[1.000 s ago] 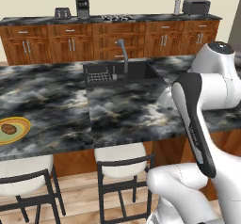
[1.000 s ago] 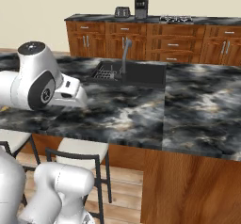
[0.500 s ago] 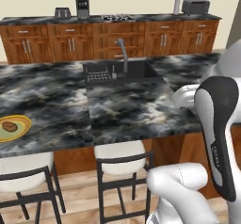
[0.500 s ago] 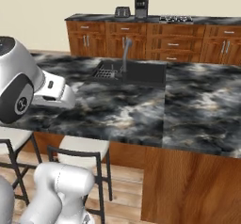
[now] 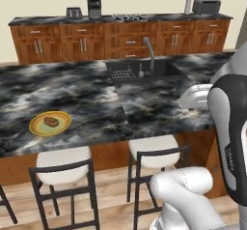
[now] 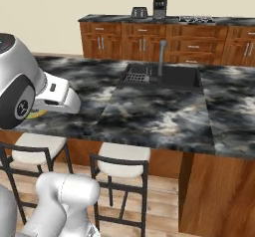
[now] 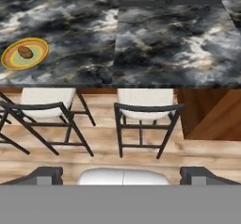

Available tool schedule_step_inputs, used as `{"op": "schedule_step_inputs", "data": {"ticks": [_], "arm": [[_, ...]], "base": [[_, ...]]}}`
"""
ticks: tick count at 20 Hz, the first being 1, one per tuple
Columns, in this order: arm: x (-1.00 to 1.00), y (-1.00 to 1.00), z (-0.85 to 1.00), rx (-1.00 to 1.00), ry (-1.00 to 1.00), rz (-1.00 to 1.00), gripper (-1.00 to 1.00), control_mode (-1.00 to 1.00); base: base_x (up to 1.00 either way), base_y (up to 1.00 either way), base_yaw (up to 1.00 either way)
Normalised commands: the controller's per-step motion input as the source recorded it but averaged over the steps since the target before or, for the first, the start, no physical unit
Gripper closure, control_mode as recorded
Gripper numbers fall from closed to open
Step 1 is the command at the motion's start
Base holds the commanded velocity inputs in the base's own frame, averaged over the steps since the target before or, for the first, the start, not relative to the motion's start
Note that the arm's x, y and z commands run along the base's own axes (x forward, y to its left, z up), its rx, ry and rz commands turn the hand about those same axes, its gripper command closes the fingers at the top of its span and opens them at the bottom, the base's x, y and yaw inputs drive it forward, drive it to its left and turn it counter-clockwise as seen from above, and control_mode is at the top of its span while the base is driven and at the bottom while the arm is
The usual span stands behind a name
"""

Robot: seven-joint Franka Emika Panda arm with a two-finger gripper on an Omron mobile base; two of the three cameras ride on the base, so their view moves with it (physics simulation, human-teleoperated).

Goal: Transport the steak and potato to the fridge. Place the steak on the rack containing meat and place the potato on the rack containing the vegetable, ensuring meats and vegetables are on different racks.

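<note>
Tool (image 7: 122, 173) open and empty, aimed at the stools (image 7: 146, 98) below the desk (image 5: 144, 103). Potato (image 5: 50, 122) sits on a yellow plate (image 5: 36, 127) near the desk's front-left edge. Risk: reaching from here may clip that edge.

The scene was lit evenly and brightly, with no single light source to be made out. Soft pale sheen was seen on the dark marbled table (image 5: 96, 98). Faint shadows were cast under the stools (image 7: 141, 110). The rendering was slightly soft and coarse throughout, without edge distortion.
</note>
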Motion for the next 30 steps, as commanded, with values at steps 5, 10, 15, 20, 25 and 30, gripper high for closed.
{"op": "schedule_step_inputs", "data": {"ticks": [5,10,15,20,25,30], "arm": [[0.00,0.00,0.00,0.00,0.00,0.00,-1.00,1.00],[0.00,0.00,0.00,0.00,0.00,0.00,-1.00,1.00],[0.00,0.00,0.00,0.00,0.00,0.00,-1.00,1.00],[0.00,0.00,0.00,0.00,0.00,0.00,-1.00,1.00],[0.00,0.00,0.00,0.00,0.00,0.00,-1.00,1.00],[0.00,0.00,0.00,0.00,0.00,0.00,-1.00,1.00]], "base": [[0.00,1.00,-0.08],[0.00,1.00,-0.06],[0.11,1.00,0.00],[0.56,0.12,0.02],[1.00,-0.16,0.07],[1.00,-0.40,0.12]]}}
